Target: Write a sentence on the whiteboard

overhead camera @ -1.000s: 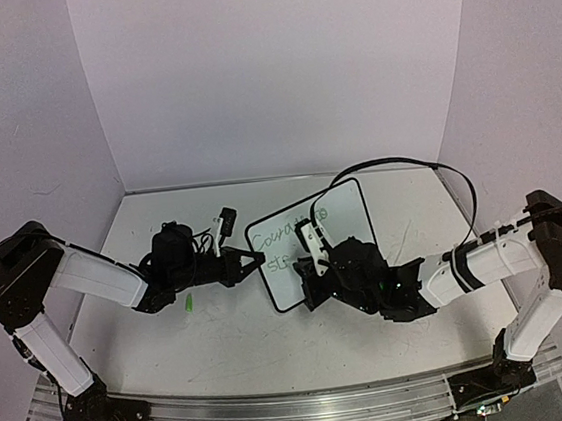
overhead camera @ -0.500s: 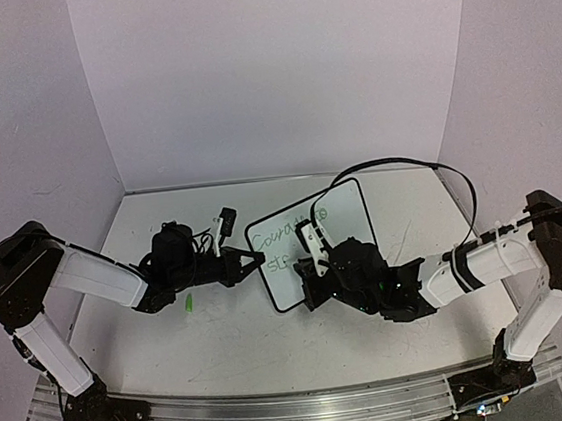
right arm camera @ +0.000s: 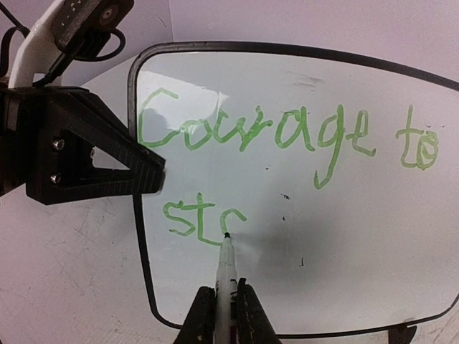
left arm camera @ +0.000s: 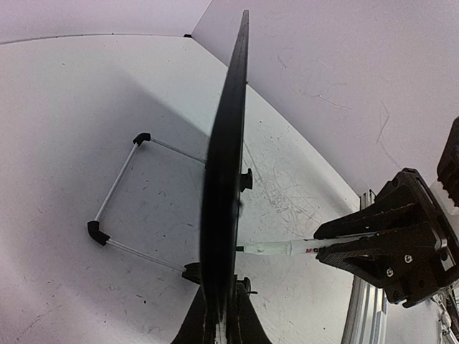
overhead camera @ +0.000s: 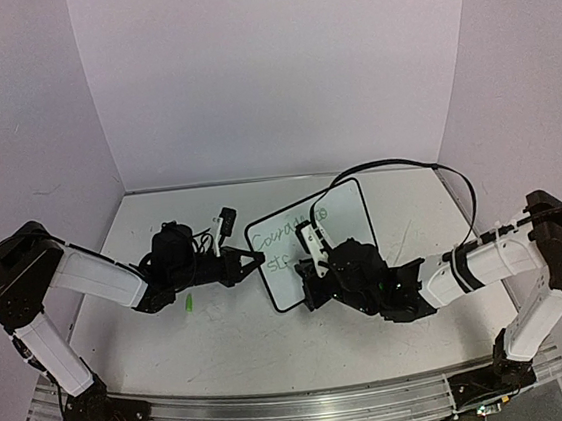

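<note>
The whiteboard [overhead camera: 348, 222] stands tilted on its wire stand in mid-table. My left gripper [overhead camera: 257, 261] is shut on its left edge; the left wrist view shows the board edge-on [left arm camera: 226, 165] between my fingertips [left arm camera: 222, 319]. My right gripper [right arm camera: 224, 301] is shut on a white marker [right arm camera: 225, 269], whose tip touches the board [right arm camera: 337, 251]. The sentence [right arm camera: 287, 136] is in green: "Courage to" on the top line, and "st" plus a started letter [right arm camera: 204, 218] below, with the tip at that last stroke. In the left wrist view the marker [left arm camera: 276, 249] reaches the board from the right gripper [left arm camera: 320, 244].
A small green cap [overhead camera: 188, 303] lies on the scuffed tabletop below my left forearm. The board's wire stand [left arm camera: 118, 193] spreads out behind it. A black cable [overhead camera: 407, 164] arcs over the far right of the table. White walls close in the back and sides.
The right gripper and marker have edged very slightly along the second line. The left arm and the board have not moved.
</note>
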Available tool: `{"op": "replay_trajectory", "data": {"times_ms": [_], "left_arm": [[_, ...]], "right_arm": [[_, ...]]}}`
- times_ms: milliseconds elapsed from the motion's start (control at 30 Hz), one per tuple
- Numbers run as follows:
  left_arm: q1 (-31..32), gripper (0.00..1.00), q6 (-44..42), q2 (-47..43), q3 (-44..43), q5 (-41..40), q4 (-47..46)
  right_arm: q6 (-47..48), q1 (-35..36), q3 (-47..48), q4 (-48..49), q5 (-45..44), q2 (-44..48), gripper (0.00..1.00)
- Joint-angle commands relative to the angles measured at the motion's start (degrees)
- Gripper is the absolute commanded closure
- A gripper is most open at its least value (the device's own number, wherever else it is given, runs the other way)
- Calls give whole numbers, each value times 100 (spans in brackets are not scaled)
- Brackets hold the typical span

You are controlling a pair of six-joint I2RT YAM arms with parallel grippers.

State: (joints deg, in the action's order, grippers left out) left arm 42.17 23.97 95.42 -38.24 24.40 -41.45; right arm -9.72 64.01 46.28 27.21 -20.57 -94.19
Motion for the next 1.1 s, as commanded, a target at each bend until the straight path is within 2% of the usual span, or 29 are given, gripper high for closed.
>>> {"op": "replay_trajectory", "data": {"times_ms": [0,1067], "left_arm": [[0,100,-287,-82,-38,-167,301],[-9,100,-322,-43,-43,-164,306]], "right_arm": [[68,-52,34,-118,-408,-70,100],[316,-69,387,376,-583,-274,100]]}}
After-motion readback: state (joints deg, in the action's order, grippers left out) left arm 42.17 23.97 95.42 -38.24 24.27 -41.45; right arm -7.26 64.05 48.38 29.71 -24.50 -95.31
